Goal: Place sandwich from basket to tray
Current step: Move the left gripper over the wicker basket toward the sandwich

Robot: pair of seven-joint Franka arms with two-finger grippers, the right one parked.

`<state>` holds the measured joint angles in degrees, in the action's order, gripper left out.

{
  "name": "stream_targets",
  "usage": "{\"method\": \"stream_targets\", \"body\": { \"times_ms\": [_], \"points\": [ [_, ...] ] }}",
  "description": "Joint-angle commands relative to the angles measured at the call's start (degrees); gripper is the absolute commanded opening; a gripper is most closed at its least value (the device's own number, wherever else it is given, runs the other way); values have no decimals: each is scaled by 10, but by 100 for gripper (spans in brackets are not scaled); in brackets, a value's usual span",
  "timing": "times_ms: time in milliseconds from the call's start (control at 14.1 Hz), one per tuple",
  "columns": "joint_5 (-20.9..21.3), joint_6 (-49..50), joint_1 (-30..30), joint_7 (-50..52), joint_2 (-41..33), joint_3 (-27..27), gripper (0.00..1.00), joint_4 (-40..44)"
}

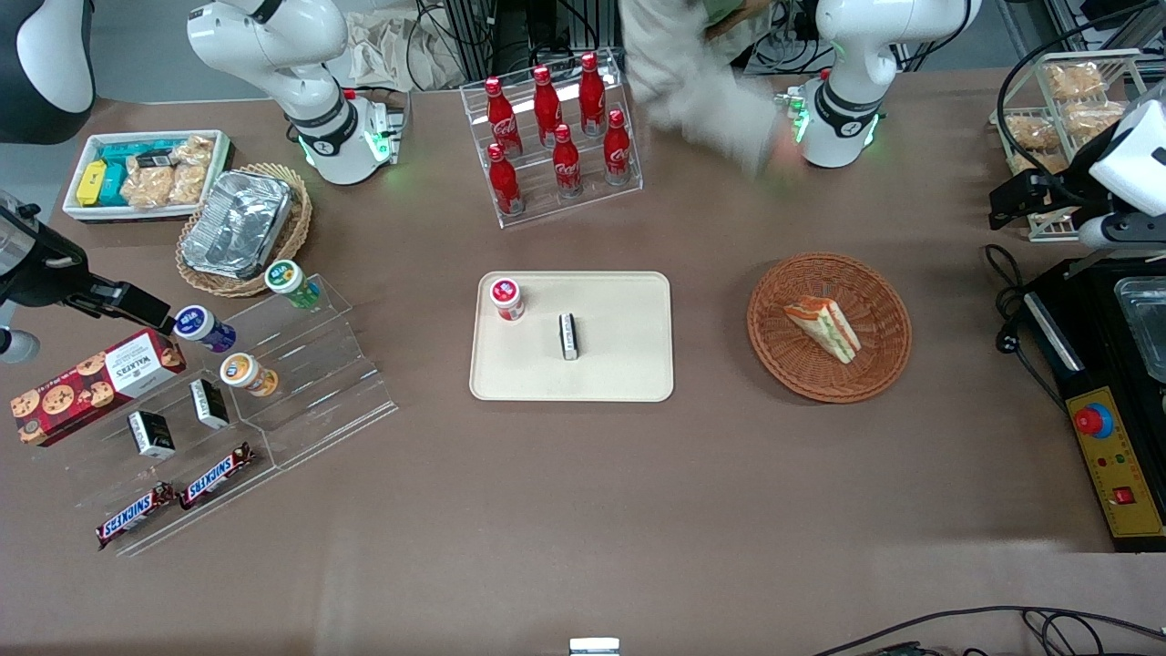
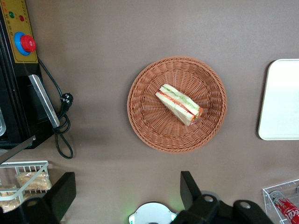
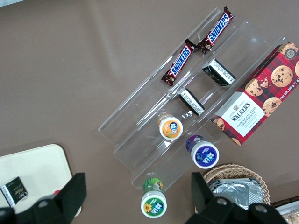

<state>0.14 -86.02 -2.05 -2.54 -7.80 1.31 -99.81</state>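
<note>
The sandwich, a white-bread wedge with orange-red and green layers, lies on its side in the round reddish-brown wicker basket. The cream tray lies flat at the table's middle, beside the basket toward the parked arm's end. My gripper hangs high at the working arm's end of the table, well apart from the basket. Its black fingers stand wide open with nothing between them.
On the tray stand a red-lidded cup and a small black box. A wire rack of bagged pastries and a black control box sit at the working arm's end. A cola bottle rack stands farther from the front camera than the tray.
</note>
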Motion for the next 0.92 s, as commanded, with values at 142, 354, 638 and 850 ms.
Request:
{"method": "stream_targets", "body": {
  "times_ms": [142,354,638,850],
  "points": [
    [-2,-5,-5,-12,1,4,99,3],
    [-3,2,-2,2,1,3,99,-8],
    [-29,-9,-7,7,-26,2,99,-109],
    [-34,-112,-6,10,-91,3,100,-243]
  ]
}}
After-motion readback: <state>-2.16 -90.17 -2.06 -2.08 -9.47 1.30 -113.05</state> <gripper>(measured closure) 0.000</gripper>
